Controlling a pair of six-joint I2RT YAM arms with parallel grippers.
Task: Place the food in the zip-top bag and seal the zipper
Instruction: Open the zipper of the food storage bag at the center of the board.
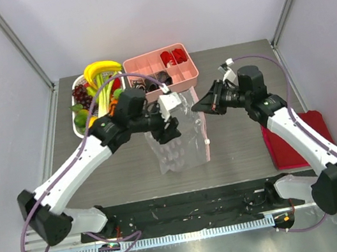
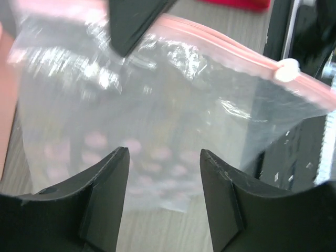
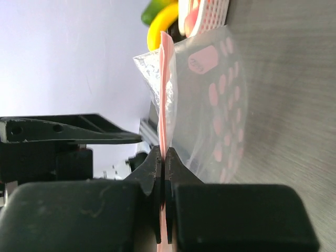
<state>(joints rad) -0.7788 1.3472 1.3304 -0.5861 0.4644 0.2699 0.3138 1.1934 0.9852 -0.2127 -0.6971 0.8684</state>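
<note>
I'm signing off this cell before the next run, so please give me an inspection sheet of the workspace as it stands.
Surface: grey table; no spills seen.
Job's things: clear bag hangs over mid-table, with its pink zipper along the right edge. Banana and grapes are in the white basket at back left.
Clutter: pink tray at back centre; red board at right.
Grippers: left gripper is open over the bag; right gripper is shut on the zipper.
Cables: a purple cable loops at each arm.
Surroundings: pale walls, metal frame posts.

Bright even light, glare on bag (image 2: 168, 121), l-wrist cam blurry
</note>
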